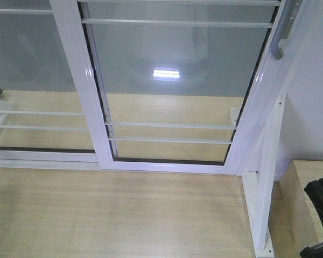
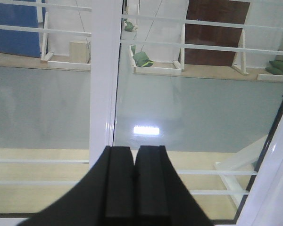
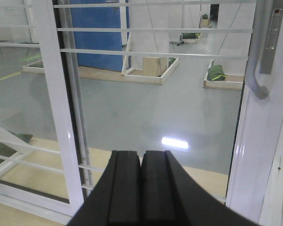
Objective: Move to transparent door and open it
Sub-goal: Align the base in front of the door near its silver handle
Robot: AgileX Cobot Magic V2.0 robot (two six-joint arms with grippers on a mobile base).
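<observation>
The transparent door (image 1: 172, 70) is a clear glass panel in a glossy white frame with thin white bars, straight ahead. Its curved grey handle (image 1: 282, 35) sits on the right stile at the top right, and shows in the right wrist view (image 3: 260, 61) at the upper right. The door also shows in the left wrist view (image 2: 193, 108). My left gripper (image 2: 135, 151) is shut and empty, pointing at the glass just right of the white middle stile (image 2: 104, 80). My right gripper (image 3: 142, 156) is shut and empty, below the handle.
A second white-framed glass panel without a handle (image 1: 27, 70) stands to the left. A white support frame (image 1: 261, 193) and a light wooden box (image 1: 307, 199) stand at the right. Wooden floor (image 1: 113, 209) lies before the door sill (image 1: 151, 164).
</observation>
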